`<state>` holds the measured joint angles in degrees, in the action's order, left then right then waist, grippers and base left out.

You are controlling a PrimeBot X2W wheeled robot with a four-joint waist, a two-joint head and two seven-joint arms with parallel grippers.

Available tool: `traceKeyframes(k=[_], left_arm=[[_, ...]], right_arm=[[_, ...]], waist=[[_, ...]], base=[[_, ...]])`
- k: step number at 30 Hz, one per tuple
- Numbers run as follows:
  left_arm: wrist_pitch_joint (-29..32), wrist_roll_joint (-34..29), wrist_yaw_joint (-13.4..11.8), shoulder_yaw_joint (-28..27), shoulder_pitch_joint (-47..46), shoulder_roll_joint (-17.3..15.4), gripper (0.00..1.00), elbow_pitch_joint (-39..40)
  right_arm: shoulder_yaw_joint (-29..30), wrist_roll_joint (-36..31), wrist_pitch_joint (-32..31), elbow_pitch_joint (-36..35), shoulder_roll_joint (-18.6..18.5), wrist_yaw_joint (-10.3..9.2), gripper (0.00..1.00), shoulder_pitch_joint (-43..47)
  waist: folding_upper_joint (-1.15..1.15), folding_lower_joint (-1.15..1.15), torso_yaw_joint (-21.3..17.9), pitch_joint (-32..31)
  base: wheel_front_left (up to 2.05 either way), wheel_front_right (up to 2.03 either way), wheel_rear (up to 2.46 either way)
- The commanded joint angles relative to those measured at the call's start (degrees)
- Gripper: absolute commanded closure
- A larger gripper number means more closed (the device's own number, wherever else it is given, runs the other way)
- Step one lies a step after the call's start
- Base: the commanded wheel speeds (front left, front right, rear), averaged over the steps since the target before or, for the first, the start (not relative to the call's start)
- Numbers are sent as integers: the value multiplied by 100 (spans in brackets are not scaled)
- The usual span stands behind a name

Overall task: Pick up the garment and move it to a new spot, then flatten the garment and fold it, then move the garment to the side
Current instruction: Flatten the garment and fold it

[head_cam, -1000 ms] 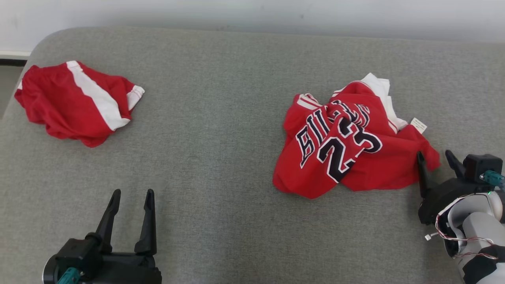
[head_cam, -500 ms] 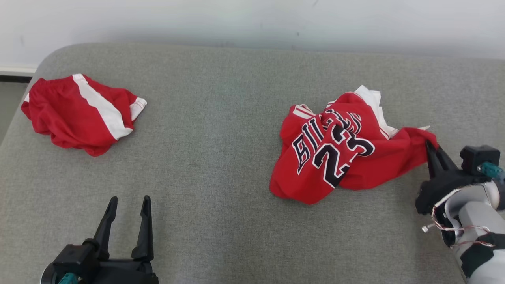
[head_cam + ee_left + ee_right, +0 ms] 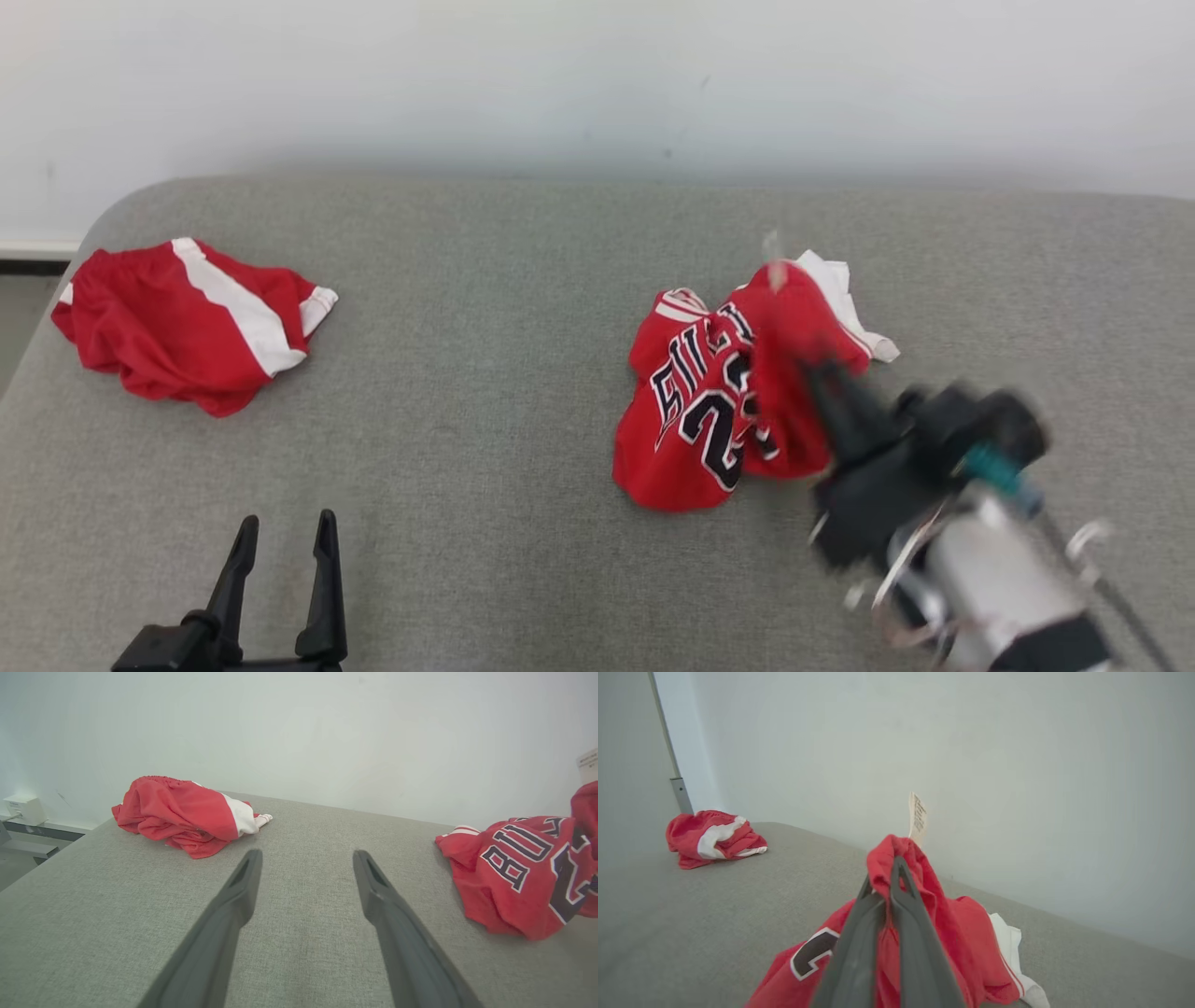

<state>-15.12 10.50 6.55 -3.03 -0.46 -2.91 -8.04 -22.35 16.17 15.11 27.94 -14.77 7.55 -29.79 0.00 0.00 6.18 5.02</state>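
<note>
The garment is a red jersey (image 3: 709, 411) with black lettering and a white lining, crumpled right of centre on the grey padded surface. My right gripper (image 3: 822, 373) is shut on one edge of the jersey (image 3: 920, 914) and holds that edge up off the surface; a white care tag (image 3: 918, 817) sticks up above the fingertips. The arm is blurred in the head view. Over bare surface at the lower left, my left gripper (image 3: 285, 532) stands open and empty, with the jersey (image 3: 523, 868) off to its right.
Red shorts (image 3: 182, 322) with a white stripe lie crumpled at the far left of the grey surface (image 3: 485, 373), near its rounded corner. A white wall runs behind the far edge. Bare surface stretches between the two garments.
My right gripper shut on the jersey's right edge, then lifted it and carried it left over the heap. The head camera tilted up, shifting the whole picture down. The left gripper stayed open.
</note>
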Motion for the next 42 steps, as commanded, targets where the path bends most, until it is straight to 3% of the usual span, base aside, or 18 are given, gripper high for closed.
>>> traceKeyframes(k=[1,6,10,14,20,21,22,33,42], left_arm=[[-5,-16,-29,-7,78,2,0,44],[-5,-36,-34,22,188,2,0,55],[-5,-60,-26,37,232,1,0,46],[-5,-74,-18,68,278,2,0,44],[-5,-22,-34,141,326,1,0,20],[-5,-19,-35,143,333,1,0,18],[-5,-15,-35,159,331,1,0,15],[-5,-111,-43,94,308,1,0,63],[-5,-162,-53,-3,348,2,0,111]], right_arm=[[-238,-62,5,-231,18,-12,100,283],[-990,-84,6,-931,-75,-12,100,1123],[-1207,-32,5,-1300,-191,-12,100,1857],[-1056,6,5,-1464,-332,-12,100,2507],[-291,75,6,-1471,-248,-12,100,3423],[-194,88,6,-1499,-197,-12,71,3473],[-92,88,6,-1534,-165,-12,0,3525],[1177,-100,5,-2004,201,-12,0,3562],[1753,-314,6,-2233,579,-12,0,3673]], waist=[[0,0,-85,-100],[0,0,-202,-191],[0,0,-317,-285],[0,0,-458,-356],[0,0,-644,-438],[0,0,-671,-440],[0,0,-684,-439],[0,0,-727,-464],[0,0,-686,-463]], base=[[0,0,0],[0,0,0],[0,0,0],[0,0,0],[0,0,0],[0,0,0],[0,0,0],[0,0,0],[0,0,0]])
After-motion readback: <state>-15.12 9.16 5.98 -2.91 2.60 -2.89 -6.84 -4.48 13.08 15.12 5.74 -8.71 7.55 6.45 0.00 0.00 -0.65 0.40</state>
